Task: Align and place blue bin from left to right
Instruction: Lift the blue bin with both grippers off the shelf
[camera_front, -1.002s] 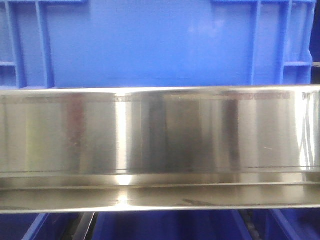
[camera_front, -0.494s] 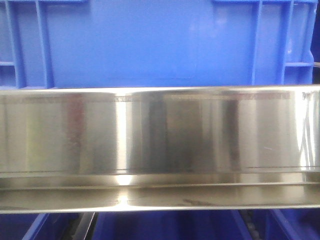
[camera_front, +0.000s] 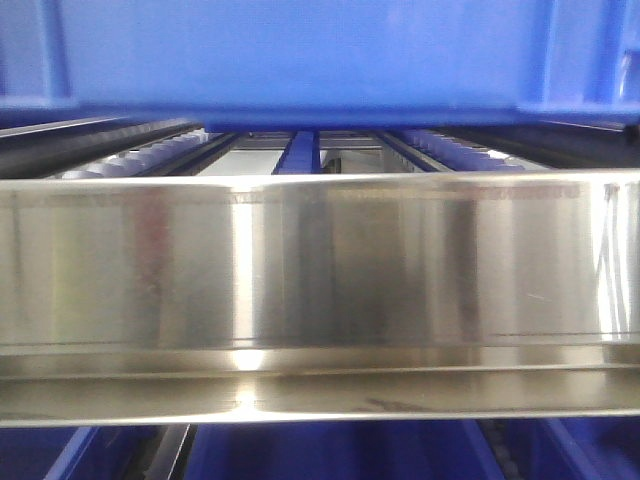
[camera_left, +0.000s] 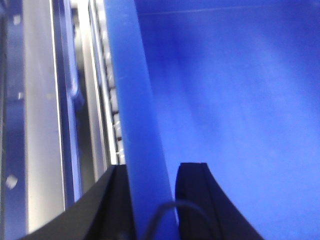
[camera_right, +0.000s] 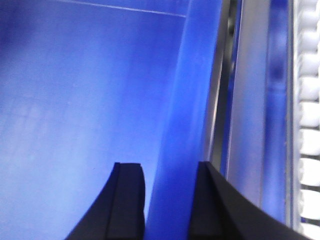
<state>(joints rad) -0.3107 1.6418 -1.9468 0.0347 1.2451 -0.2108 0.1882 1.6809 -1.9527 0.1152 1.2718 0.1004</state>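
Note:
The blue bin fills the top of the front view, blurred, its bottom edge raised above the roller tracks behind the steel rail. In the left wrist view my left gripper is shut on the blue bin's left wall rim, one black finger outside, one inside. In the right wrist view my right gripper is shut on the blue bin's right wall rim the same way. The bin's smooth blue inside shows beside each gripper.
A shiny steel rack rail spans the front view below the bin. Behind it lie roller tracks and a blue centre bar. Steel rails and white rollers run beside the bin's walls. More blue shows under the rail.
The blue bin has risen: its lower edge, which met the steel rail before, now sits higher and uncovers the roller tracks behind the rail.

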